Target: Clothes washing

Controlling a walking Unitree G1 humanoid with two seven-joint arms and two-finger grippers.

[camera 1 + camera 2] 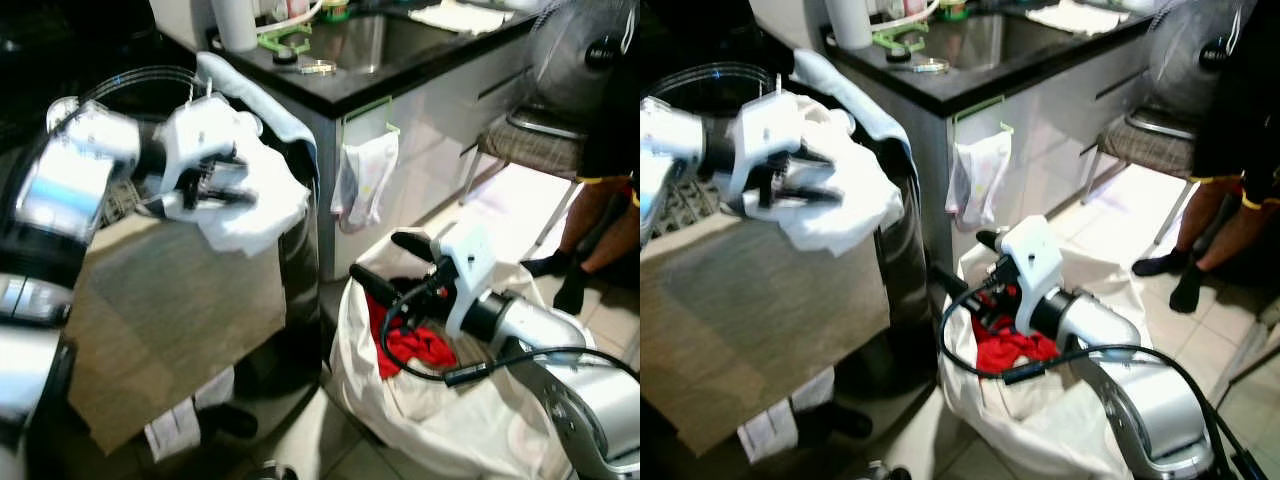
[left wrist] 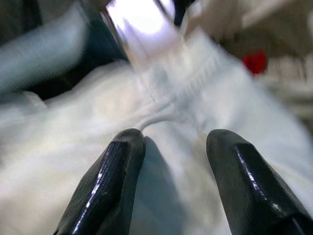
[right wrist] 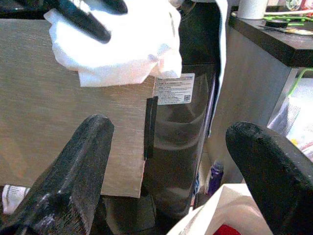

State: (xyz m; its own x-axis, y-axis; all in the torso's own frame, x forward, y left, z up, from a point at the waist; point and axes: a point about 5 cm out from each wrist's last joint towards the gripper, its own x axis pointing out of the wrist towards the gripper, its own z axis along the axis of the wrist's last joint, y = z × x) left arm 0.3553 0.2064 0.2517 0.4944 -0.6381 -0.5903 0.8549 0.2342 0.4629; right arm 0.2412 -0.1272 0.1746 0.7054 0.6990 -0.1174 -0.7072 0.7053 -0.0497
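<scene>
While the left claw (image 1: 215, 190) grips a white garment (image 1: 262, 205), the right claw (image 1: 385, 265) gapes.

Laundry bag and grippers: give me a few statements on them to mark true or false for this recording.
1. The left gripper holds a white cloth. True.
2. The right gripper grips the red garment. False: its fingers are spread open above the bag, holding nothing.
3. The red garment lies inside the white bag. True.
4. The white cloth is already down in the bag. False: it is held up in front of the dark washer, apart from the bag.
5. A person's legs show beside a chair, to the robot's right. True.
</scene>
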